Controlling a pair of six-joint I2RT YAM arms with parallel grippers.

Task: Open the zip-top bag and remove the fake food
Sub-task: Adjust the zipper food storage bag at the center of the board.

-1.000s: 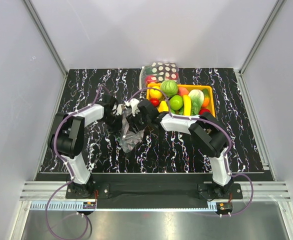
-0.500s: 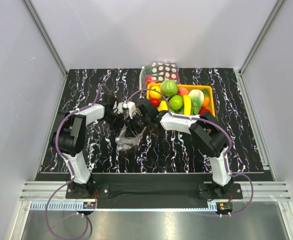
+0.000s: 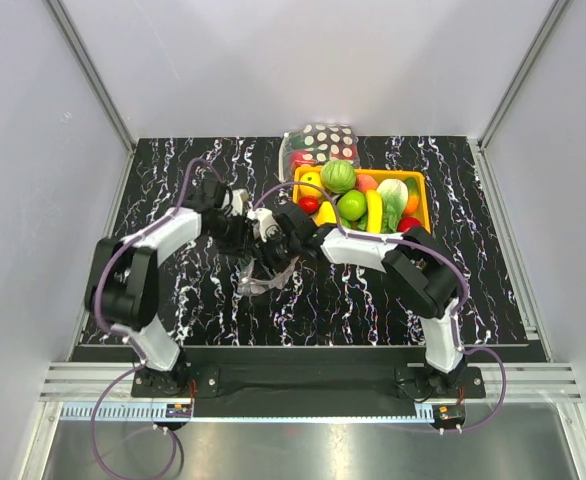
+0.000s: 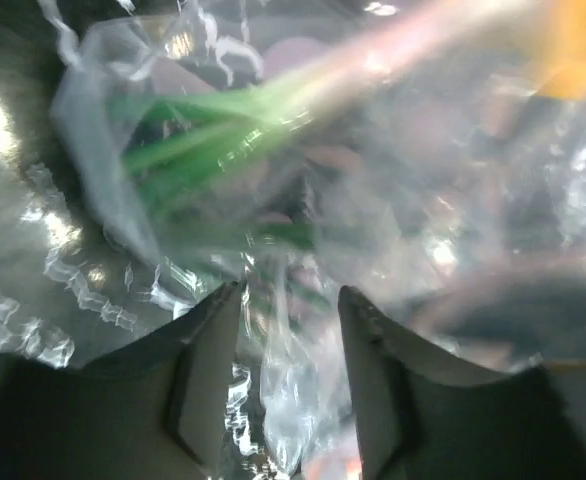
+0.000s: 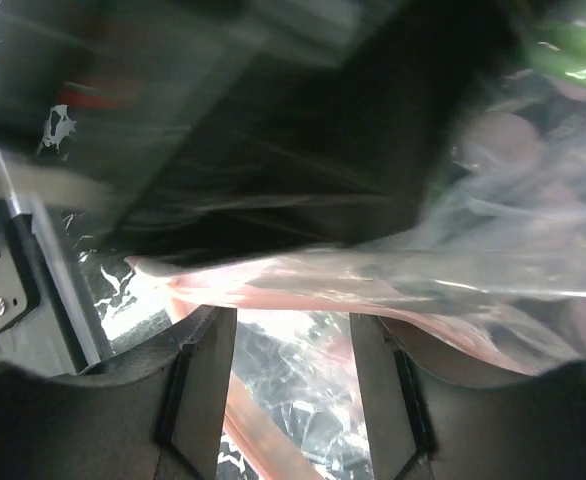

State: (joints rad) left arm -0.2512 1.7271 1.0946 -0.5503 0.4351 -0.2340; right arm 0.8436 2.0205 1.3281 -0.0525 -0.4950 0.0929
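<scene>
Zip-top bag (image 3: 260, 275) crumpled mid-table, green fake food (image 4: 188, 150) inside. Left jaws part-open astride loose film. Right jaws part-open, just short of pink zip strip (image 5: 273, 292). Risk: closing pinches both walls together, so the zip won't part.

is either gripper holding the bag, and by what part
Nothing looks clamped. The left gripper stands open around loose film of the zip-top bag; the right gripper is open at its pink zip strip.
</scene>
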